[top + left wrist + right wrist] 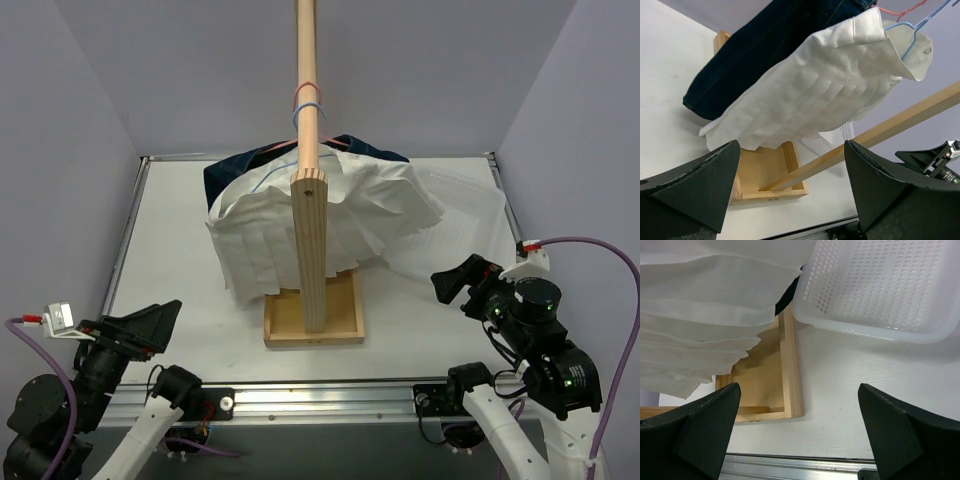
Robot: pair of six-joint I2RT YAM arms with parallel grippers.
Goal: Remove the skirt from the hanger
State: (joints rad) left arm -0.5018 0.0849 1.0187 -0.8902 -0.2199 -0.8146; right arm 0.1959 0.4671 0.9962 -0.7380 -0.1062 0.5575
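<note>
A white pleated skirt (300, 225) hangs on a light blue wire hanger (917, 25) from the rail of a wooden rack (310, 250). It also shows in the left wrist view (820, 95) and the right wrist view (705, 315). Behind it a dark blue denim garment (770, 50) hangs on a red hanger (902, 11). My left gripper (145, 328) is open and empty at the near left, well short of the skirt. My right gripper (462, 280) is open and empty at the near right, beside the rack's base.
A white perforated basket (880, 295) sits at the back right of the table (170, 260), partly under the skirt. The rack's wooden base tray (315, 325) stands in the middle front. A metal rail (330, 398) runs along the near edge.
</note>
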